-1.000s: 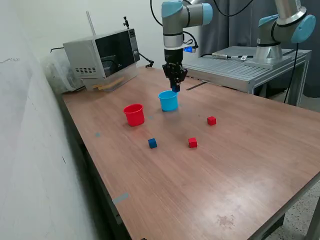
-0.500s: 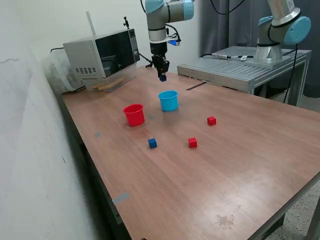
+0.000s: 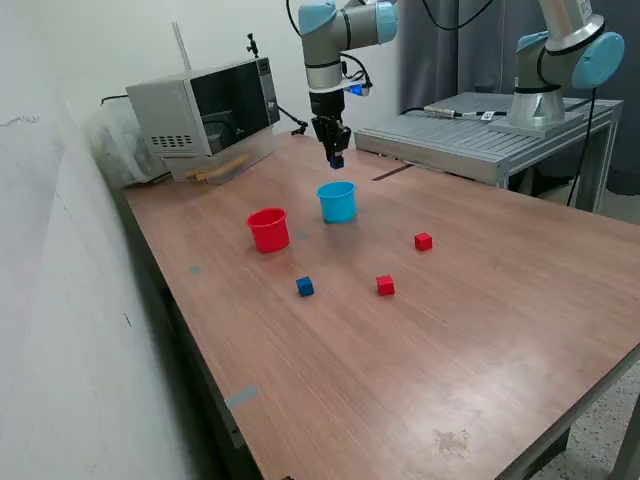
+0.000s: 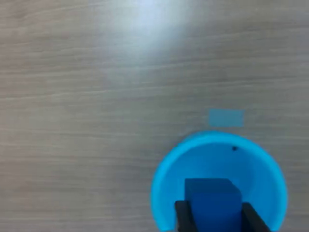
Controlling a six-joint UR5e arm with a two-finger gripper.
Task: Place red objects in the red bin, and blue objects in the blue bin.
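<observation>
Cubes first, so you can check the count: two red cubes lie on the tabletop (image 3: 520, 300), one (image 3: 385, 285) nearer the front and one (image 3: 423, 241) farther toward the exterior view's right, well apart from each other. You can see two dark-blue cubes: one (image 3: 304, 287) rests on the tabletop in front of the cups, and the other (image 4: 212, 200) is up in the hand (image 3: 335, 161). There are two cups, both upright: one red cup (image 3: 268, 229) and one light-blue cup (image 3: 337, 201), standing near each other, the red one on the exterior view's left.

Your hand hangs in the air above the light-blue cup, not touching it. Its two fingers (image 4: 182, 217) are closed in on the held blue cube, one on either side, pinching it. In the wrist view that cube sits over the open mouth of the light-blue cup (image 4: 164, 193), whose inside looks empty where it shows.
</observation>
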